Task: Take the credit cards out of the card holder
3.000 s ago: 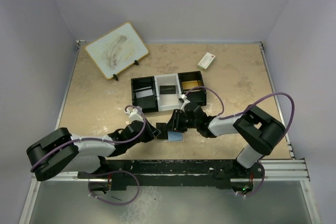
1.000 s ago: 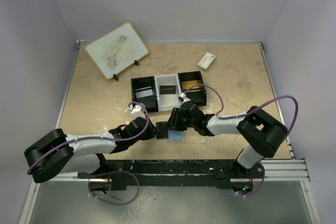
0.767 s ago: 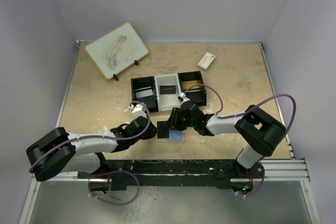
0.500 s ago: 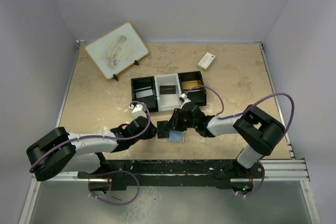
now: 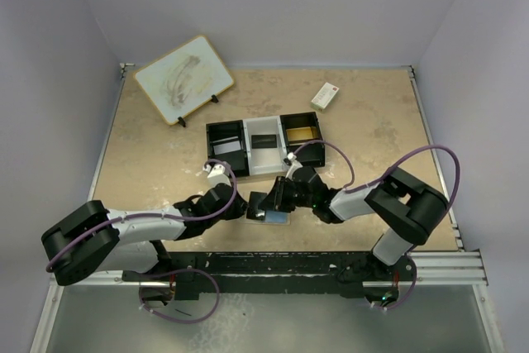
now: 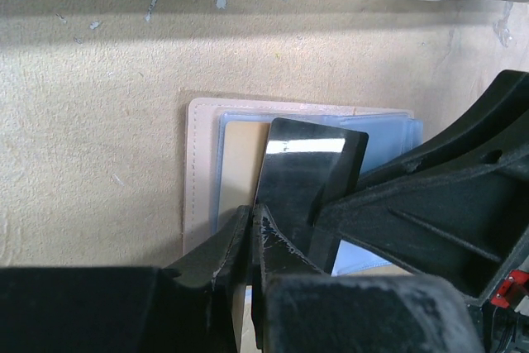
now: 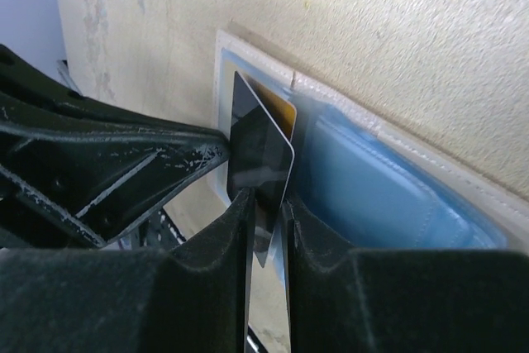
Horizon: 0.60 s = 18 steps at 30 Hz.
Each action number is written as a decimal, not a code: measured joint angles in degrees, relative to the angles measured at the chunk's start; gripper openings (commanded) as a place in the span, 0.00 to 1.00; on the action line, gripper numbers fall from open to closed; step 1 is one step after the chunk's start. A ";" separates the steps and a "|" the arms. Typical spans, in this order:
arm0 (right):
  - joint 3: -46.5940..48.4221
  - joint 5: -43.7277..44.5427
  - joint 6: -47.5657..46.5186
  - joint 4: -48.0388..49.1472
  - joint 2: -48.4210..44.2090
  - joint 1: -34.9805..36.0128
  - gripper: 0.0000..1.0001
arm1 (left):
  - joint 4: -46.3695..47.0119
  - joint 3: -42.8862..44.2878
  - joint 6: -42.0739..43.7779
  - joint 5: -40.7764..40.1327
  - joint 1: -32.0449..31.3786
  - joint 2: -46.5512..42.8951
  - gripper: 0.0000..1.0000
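Observation:
The card holder (image 5: 276, 217) lies open on the table near the front edge, pale blue inside with a cream rim (image 6: 197, 171). My right gripper (image 5: 270, 202) is closing on a glossy black card (image 7: 263, 150), which stands on edge half out of the holder's left pocket (image 6: 304, 173). A tan-gold card (image 6: 238, 163) sits in the pocket behind it and also shows in the right wrist view (image 7: 284, 110). My left gripper (image 5: 247, 203) is shut, with its tips (image 6: 252, 214) down on the holder's left half, right beside the black card.
The black-and-white three-compartment tray (image 5: 245, 140) stands just behind the holder, with a card in each compartment. A white box with a red mark (image 5: 325, 95) lies at the back right. A white board on a stand (image 5: 183, 78) is at the back left.
My right gripper has stayed almost in place and narrowed its jaws around the black card. The left gripper stays on the holder.

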 measured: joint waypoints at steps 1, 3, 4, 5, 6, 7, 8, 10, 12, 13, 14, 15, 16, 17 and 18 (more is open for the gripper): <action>-0.37 -0.59 0.20 0.74 0.04 0.02 0.23 | 0.00 0.00 0.00 0.00 0.00 0.02 0.03; -0.72 -1.20 0.55 1.38 0.04 0.09 0.24 | 0.00 0.00 0.00 0.00 0.00 0.02 0.02; -0.72 -1.33 0.59 1.53 0.04 0.17 0.24 | 0.00 0.00 -0.02 0.02 0.00 0.02 0.02; -0.72 -1.44 0.59 1.73 0.04 0.20 0.23 | 0.02 0.00 0.00 0.04 0.00 0.02 0.02; -0.72 -1.49 0.59 1.86 0.04 0.26 0.22 | 0.02 0.00 0.00 0.04 0.00 0.02 0.02; -0.72 -1.55 0.61 1.86 0.04 0.26 0.20 | 0.02 0.00 0.00 0.04 0.00 0.00 0.02; -0.72 -1.60 0.61 1.81 0.04 0.28 0.17 | 0.00 0.00 0.00 0.07 0.00 0.00 0.02; -0.72 -1.62 0.76 1.79 0.04 0.28 0.08 | -0.04 0.00 0.00 0.09 0.00 -0.09 0.02; -0.72 -1.66 1.09 1.81 0.04 0.28 0.00 | -0.15 0.00 0.00 0.17 0.00 -0.24 0.05; -0.72 -1.90 1.42 1.86 0.00 0.28 0.00 | -0.35 0.00 0.00 0.17 0.00 -0.39 0.06; -0.74 -2.10 1.70 1.86 -0.13 0.28 0.00 | -0.81 0.00 -0.02 0.17 0.00 -0.76 0.07; -0.74 -2.19 1.97 1.66 -0.55 0.28 0.00 | -1.55 -0.07 -0.04 0.13 -0.02 -1.40 0.09; -0.85 -2.10 2.08 1.40 -1.31 0.28 0.00 | -2.38 -0.20 -0.04 0.04 -0.02 -2.12 0.11; -1.05 -2.01 2.08 1.11 -2.19 0.28 0.00 | -3.34 -0.50 -0.04 -0.07 -0.04 -3.10 0.14; -1.36 -1.84 2.03 0.42 -3.52 0.31 0.00 | -4.61 -0.74 -0.07 -0.31 -0.04 -4.20 0.17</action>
